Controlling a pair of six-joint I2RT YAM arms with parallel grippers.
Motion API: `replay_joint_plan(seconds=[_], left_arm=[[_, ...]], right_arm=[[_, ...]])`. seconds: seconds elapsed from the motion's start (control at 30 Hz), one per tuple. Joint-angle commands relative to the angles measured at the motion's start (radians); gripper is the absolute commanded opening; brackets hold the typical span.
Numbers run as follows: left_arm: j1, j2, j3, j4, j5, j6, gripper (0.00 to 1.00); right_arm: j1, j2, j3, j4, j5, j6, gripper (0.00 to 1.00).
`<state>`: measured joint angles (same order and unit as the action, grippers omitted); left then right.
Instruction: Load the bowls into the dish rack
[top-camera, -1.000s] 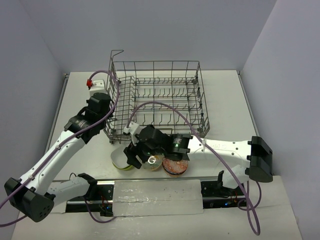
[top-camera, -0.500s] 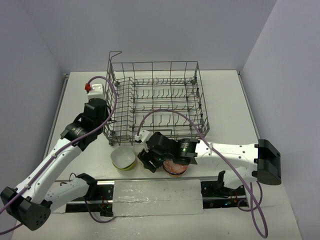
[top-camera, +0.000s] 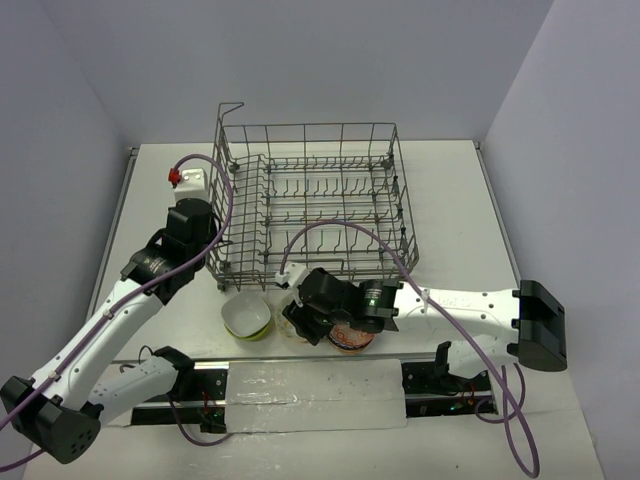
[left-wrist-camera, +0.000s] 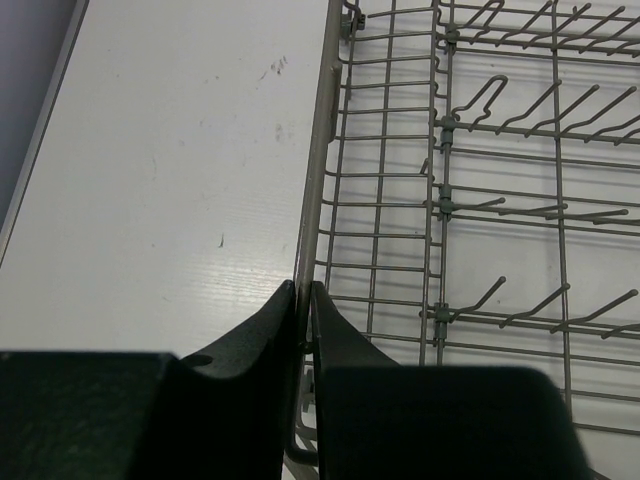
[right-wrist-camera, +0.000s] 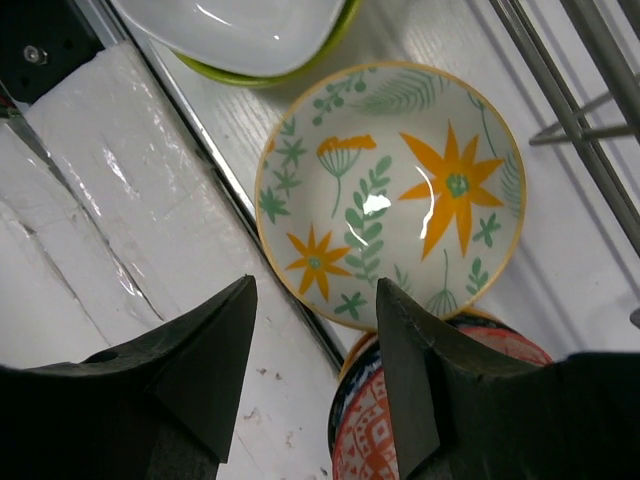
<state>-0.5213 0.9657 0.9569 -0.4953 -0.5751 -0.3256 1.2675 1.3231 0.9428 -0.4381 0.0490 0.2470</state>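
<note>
Our left claw (left-wrist-camera: 303, 290) is pinched tight on the side rim wire of the dish rack (left-wrist-camera: 322, 150). The rack's tines spread ahead and to the claw's right, and the table (left-wrist-camera: 180, 180) lies to its left. Our right claw (right-wrist-camera: 315, 292) hangs with jaws parted, holding nothing. The near rim of the yellow-floral bowl (right-wrist-camera: 390, 190) sits under the gap between its 2 fingers. The lime-green bowl (right-wrist-camera: 250, 30) lies beyond that bowl, and the red-orange bowl (right-wrist-camera: 362, 430) is by the right finger, just beside the floral one.
</note>
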Motion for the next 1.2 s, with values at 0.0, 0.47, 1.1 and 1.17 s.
replay_joint_plan(seconds=[0.0,0.47,1.1,1.17], left_arm=[[0.003,-0.009,-0.017,-0.014,-0.029,0.022,0.15],[0.003,0.001,-0.021,-0.006,-0.008,0.02,0.27],[0.003,0.005,-0.021,-0.005,0.011,0.022,0.28],[0.003,0.005,-0.021,-0.006,0.014,0.022,0.28]], right_arm=[[0.01,-0.084,-0.035,-0.013,0.049,0.028,0.59],[0.017,-0.219,-0.11,-0.013,0.08,0.058,0.57],[0.021,-0.249,-0.196,-0.071,0.061,0.176,0.5],[0.023,-0.233,-0.2,-0.062,0.055,0.179,0.5]])
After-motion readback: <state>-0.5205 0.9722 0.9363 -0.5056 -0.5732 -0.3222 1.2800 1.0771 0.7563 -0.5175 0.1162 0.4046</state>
